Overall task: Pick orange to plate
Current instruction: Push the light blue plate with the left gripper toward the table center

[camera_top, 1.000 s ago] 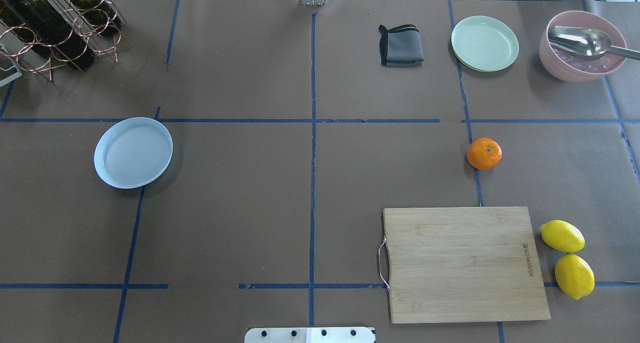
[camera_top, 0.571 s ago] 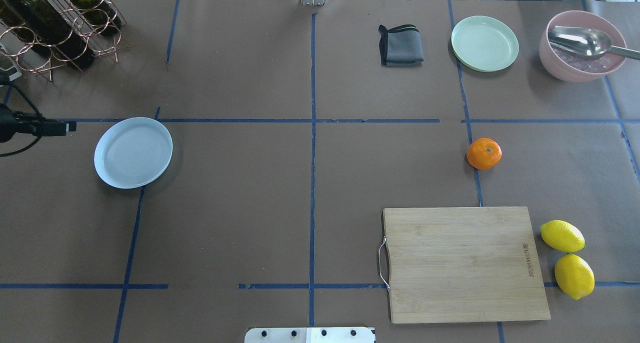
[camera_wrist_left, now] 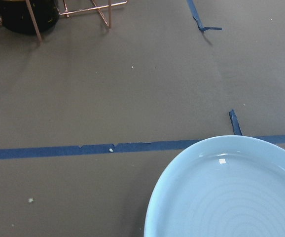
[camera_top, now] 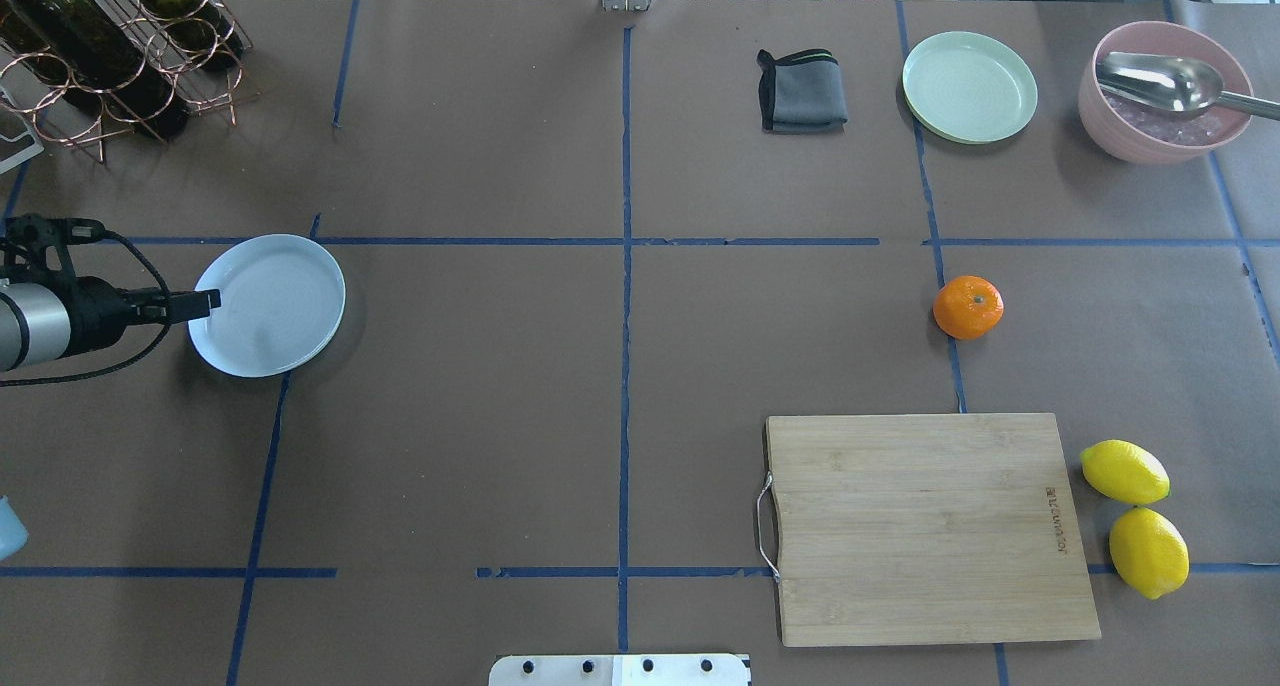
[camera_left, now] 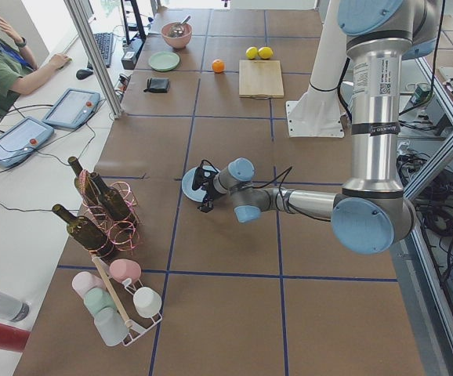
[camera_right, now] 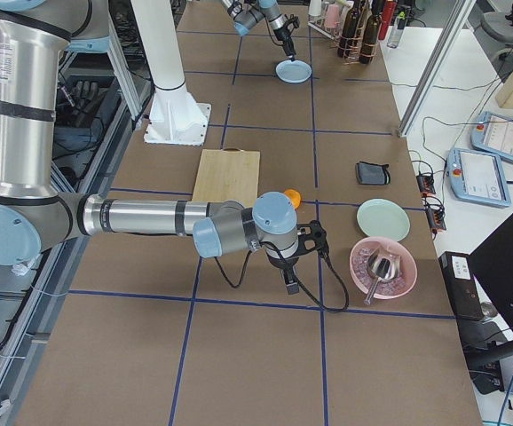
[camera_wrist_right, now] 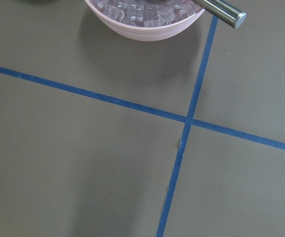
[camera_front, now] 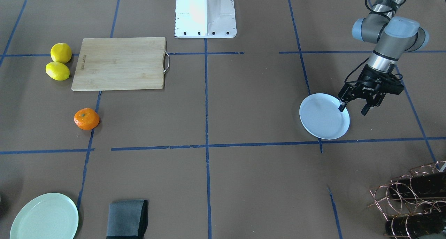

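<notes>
The orange [camera_top: 968,307] [camera_front: 86,118] lies alone on the brown table, on the robot's right side, beyond the cutting board; neither gripper is near it. The pale bluish-white plate [camera_top: 266,305] [camera_front: 324,116] [camera_wrist_left: 231,197] sits empty on the robot's left side. My left gripper [camera_front: 352,109] [camera_top: 200,304] hangs open at the plate's outer rim, one finger over the rim and the other outside it. My right gripper [camera_right: 290,280] shows only in the exterior right view, low over the table near the pink bowl; it is open.
A bamboo cutting board [camera_top: 930,526] lies front right with two lemons [camera_top: 1135,516] beside it. At the far right stand a mint-green plate [camera_top: 969,86], a folded grey cloth [camera_top: 800,91] and a pink bowl [camera_top: 1120,131] with a ladle. A copper wine rack [camera_top: 110,56] occupies the far left corner.
The left arm has come in from the overhead view's left edge and moved right and nearer, up to the plate's rim. The orange and the plate have not moved.
</notes>
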`<state>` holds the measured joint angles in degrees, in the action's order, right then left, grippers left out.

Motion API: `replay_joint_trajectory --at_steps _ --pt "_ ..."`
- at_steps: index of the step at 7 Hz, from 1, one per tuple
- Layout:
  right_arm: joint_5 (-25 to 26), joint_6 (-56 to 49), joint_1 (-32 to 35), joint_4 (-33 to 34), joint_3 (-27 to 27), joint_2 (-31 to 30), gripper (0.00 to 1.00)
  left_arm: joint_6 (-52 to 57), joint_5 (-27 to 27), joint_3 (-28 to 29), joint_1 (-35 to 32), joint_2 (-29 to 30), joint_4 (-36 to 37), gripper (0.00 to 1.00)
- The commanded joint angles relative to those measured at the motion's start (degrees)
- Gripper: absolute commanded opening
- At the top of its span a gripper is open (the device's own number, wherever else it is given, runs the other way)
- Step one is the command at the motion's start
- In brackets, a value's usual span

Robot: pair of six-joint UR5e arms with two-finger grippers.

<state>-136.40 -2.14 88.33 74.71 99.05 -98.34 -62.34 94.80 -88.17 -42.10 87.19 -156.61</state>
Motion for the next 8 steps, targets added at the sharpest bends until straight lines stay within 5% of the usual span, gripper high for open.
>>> replay_joint_trajectory --at_steps 1,2,3,8 --pt "0.09 -0.06 0.0 0.09 -0.09 0.08 1.0 -0.5 -0.93 0.54 0.79 0.09 -0.01 0.46" --pt "0.0 -0.06 0.0 0.0 -0.18 -0.01 1.0 -0.5 -0.93 0.54 0.79 0.09 0.07 0.15" --pt "0.0 -0.06 0.0 0.09 -0.26 -0.01 1.0 -0.5 -0.93 0.54 0.79 0.09 -0.01 0.0" --pt "0.0 0.03 0.0 0.09 -0.26 0.08 1.0 -0.85 -0.14 -4.3 0.71 5.94 2.52 0.0"
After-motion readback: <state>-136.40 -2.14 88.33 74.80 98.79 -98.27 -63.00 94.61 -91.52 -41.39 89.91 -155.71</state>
